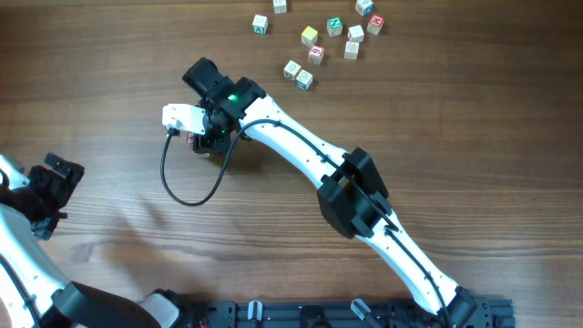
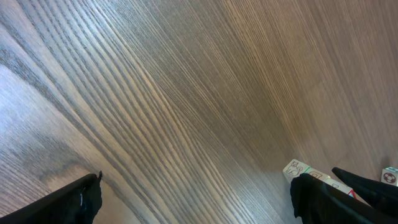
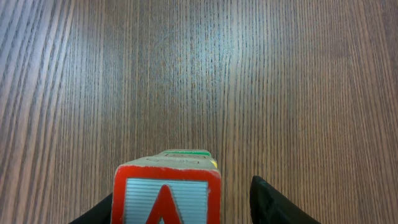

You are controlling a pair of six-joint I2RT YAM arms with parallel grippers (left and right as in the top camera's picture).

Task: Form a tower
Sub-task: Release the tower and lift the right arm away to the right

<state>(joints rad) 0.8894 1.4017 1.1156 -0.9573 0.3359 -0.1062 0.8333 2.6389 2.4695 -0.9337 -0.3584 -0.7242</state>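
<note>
Two cubes at least are stacked in the tower (image 3: 166,186), straddled by the half-open right gripper (image 3: 185,208); many loose cubes (image 1: 316,53) are left.

We read one red letter, apparently an A cut off by the frame's lower edge, on the red-bordered top face of the tower (image 3: 166,198). Marks on the loose cubes (image 1: 310,35) are too small to read.

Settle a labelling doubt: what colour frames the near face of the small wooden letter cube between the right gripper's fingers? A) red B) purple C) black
A: in the right wrist view the small wooden letter cube has a red frame around a pale panel.
</note>
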